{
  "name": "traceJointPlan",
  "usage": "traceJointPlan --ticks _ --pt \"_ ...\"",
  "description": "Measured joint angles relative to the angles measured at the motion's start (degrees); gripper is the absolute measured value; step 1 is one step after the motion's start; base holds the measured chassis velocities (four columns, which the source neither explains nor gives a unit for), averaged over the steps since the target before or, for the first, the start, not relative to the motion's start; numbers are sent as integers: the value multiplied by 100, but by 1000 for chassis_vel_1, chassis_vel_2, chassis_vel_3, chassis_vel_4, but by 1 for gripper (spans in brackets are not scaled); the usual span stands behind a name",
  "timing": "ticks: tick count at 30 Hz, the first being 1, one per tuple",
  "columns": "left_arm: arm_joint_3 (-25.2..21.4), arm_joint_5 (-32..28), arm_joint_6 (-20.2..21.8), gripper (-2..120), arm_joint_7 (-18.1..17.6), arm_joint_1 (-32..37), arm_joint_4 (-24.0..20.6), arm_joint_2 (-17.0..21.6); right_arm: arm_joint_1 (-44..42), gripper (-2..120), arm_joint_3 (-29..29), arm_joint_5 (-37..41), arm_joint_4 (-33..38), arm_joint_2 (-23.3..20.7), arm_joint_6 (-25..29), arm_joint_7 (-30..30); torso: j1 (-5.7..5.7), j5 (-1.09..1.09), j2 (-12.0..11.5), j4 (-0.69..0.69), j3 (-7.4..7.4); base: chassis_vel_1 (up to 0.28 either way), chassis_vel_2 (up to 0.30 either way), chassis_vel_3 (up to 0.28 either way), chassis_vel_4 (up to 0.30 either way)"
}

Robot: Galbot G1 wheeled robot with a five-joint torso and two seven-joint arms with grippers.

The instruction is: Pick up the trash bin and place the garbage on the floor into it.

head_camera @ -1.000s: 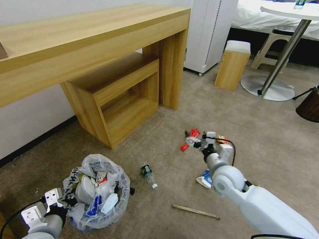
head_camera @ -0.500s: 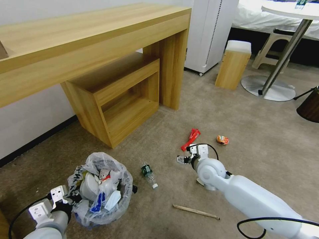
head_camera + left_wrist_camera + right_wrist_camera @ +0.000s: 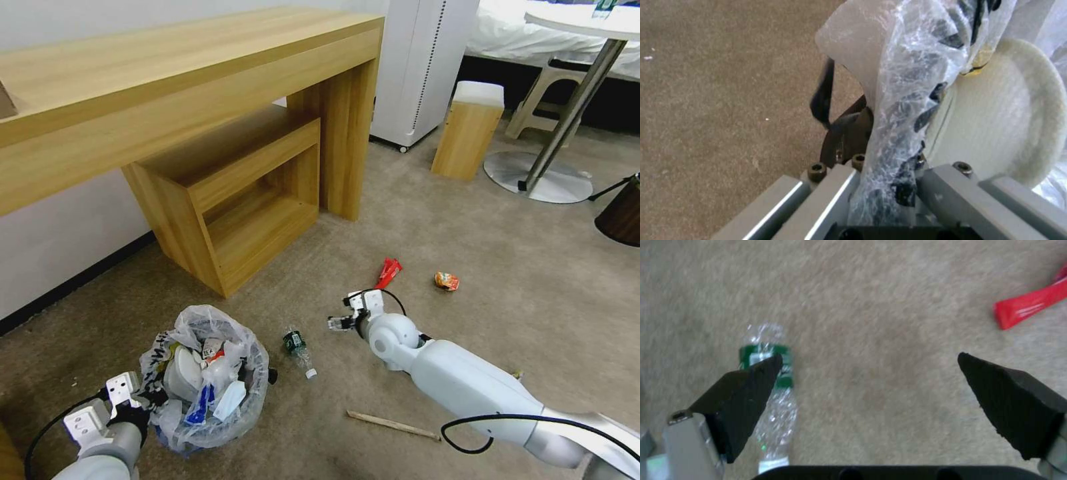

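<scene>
The trash bin (image 3: 207, 383), lined with a crinkled clear bag and full of litter, stands on the carpet at the lower left. My left gripper (image 3: 143, 400) is shut on its rim, and the left wrist view shows the bag (image 3: 893, 133) pinched between the fingers beside a white slipper (image 3: 1005, 116). My right gripper (image 3: 340, 322) hangs open low over the carpet. It is between the green-labelled bottle (image 3: 297, 347) and the red wrapper (image 3: 389, 272). In the right wrist view the bottle (image 3: 778, 413) lies by one pad (image 3: 746, 396), with the red wrapper (image 3: 1031, 305) farther off. An orange wrapper (image 3: 447, 281) and a wooden stick (image 3: 393, 425) lie on the floor.
A wooden desk (image 3: 200, 73) with a low shelf unit (image 3: 247, 193) stands behind the bin. A white cabinet (image 3: 420, 67), a wooden stool (image 3: 467, 130) and a round table's metal base (image 3: 540, 177) are farther back. A brown bin (image 3: 620, 213) sits at the right edge.
My right arm has swung left and lower, from over the wrappers to beside the bottle. The bin and my left gripper have shifted slightly right.
</scene>
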Motion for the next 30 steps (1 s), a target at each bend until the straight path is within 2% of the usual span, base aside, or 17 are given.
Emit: traceJointPlan --ticks 8,14,20,21,30 --pt "17 25 -53 0 3 10 19 -62 218 100 -554 2 -363 392 -141 -136 0 0 0 0 0 0 0 0 0" --pt "9 41 -122 0 15 69 -19 -91 332 100 -877 -84 -987 957 -217 -390 0 0 0 1 0 0 0 0 0" --pt "0 57 -155 0 21 105 -26 -114 350 100 -952 -176 -1433 1227 -343 -396 0 0 0 0 0 0 0 0 0" --pt "0 70 -173 0 30 122 -27 -135 380 99 -995 -232 -1676 1342 -359 -448 0 0 0 1 0 0 0 0 0" --pt "-4 76 -252 0 56 152 -50 -178 398 95 -1070 -506 -2444 1684 -230 -557 0 0 0 0 0 0 0 0 0"
